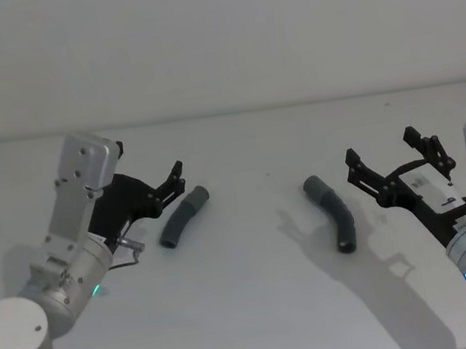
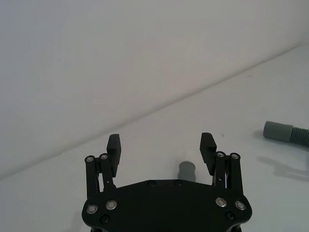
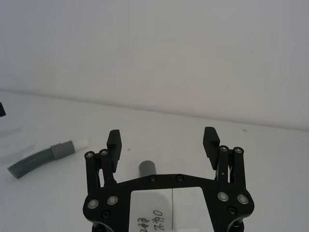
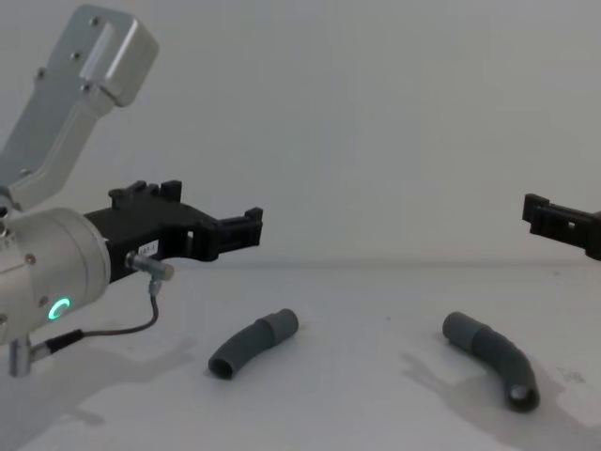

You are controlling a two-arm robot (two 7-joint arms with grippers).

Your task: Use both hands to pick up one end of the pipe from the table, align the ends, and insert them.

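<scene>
Pipe [image 1: 183, 219] [image 1: 333, 212] flat — end effectors [image 1: 172, 186] [image 1: 380, 145] splayed, aloft

Plain wall [image 1: 212, 37] at the back, pale table [image 1: 266, 336] in front, and that's the room.
The wall is whitish and unbroken from left to right along the far side. The matte white-grey table runs out to meet it in one straight line, and the light falls soft and even across the tabletop.

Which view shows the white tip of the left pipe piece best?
Right wrist view: the tip stands out beside its grey collar. Head and chest views show the piece whole, tip indistinct; left wrist view shows one end.
</scene>
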